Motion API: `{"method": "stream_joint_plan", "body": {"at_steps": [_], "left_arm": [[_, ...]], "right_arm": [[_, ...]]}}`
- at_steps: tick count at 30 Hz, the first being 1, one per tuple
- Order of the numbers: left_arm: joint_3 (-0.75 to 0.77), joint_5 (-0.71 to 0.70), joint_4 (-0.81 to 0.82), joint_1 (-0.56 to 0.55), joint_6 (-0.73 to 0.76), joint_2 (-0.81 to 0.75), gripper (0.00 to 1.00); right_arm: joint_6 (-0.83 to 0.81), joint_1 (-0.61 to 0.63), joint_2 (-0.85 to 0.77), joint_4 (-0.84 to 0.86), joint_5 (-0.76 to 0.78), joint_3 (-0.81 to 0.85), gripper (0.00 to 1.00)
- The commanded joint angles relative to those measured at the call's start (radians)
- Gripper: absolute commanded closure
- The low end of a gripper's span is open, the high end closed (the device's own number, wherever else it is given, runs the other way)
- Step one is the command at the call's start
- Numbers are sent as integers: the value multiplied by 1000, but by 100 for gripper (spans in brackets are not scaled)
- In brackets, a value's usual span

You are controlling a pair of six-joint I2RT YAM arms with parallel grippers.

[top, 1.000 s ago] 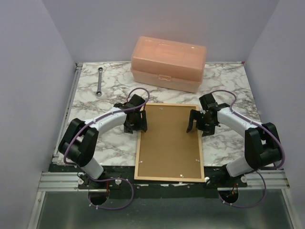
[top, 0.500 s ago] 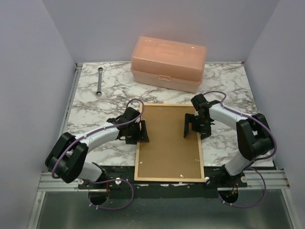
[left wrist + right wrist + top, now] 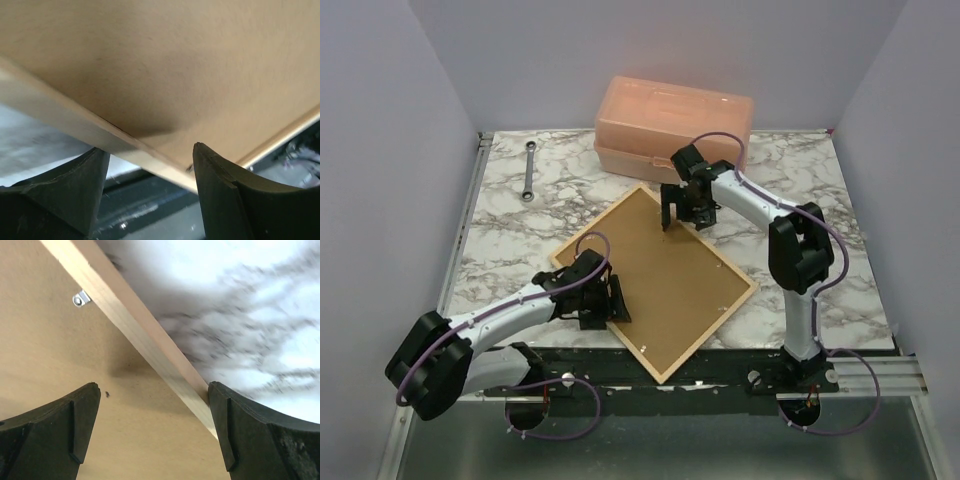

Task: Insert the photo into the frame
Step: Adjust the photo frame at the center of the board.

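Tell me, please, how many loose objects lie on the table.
3: the wrench back left, the plastic box back centre, the frame face down in the middle. The photo may be hidden.

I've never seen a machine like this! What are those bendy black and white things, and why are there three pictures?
Those are two robot arms with pinching hands called grippers. The big picture looks down from above. The other two pictures come from little cameras on each wrist, so you see the black fingers up close. On the marble table are a wooden picture frame, turned so that its brown backing board faces up, a peach plastic box and a wrench. The left gripper is squeezing one of the frame's edges, and the right gripper is open at another and doesn't seem to be squeezing anything. I can't see a photo anywhere.
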Motion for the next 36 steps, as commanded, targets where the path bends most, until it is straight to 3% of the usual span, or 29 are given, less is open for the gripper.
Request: {"method": "stream_joint_plan", "body": {"at_steps": [1, 5, 8, 14, 22, 29, 36], "left_arm": [[-24, 171, 126, -67, -163, -71, 33], [-33, 139, 148, -131, -230, -94, 33], [-50, 98, 154, -185, -278, -114, 32], [-78, 48, 125, -233, -322, -172, 30], [-41, 17, 93, -232, -265, -255, 28], [39, 34, 117, -205, -204, -217, 22], [61, 148, 233, -130, -180, -143, 22]], "right_arm": [[30, 86, 79, -7, -107, 149, 3], [8, 96, 128, -40, -19, 229, 0], [2, 95, 135, -79, 135, 249, 0], [3, 95, 47, -102, 298, 174, 0], [73, 65, -283, 5, 175, -223, 0], [150, 49, -584, 28, 153, -575, 4], [234, 46, -669, 125, -10, -814, 12]]}}
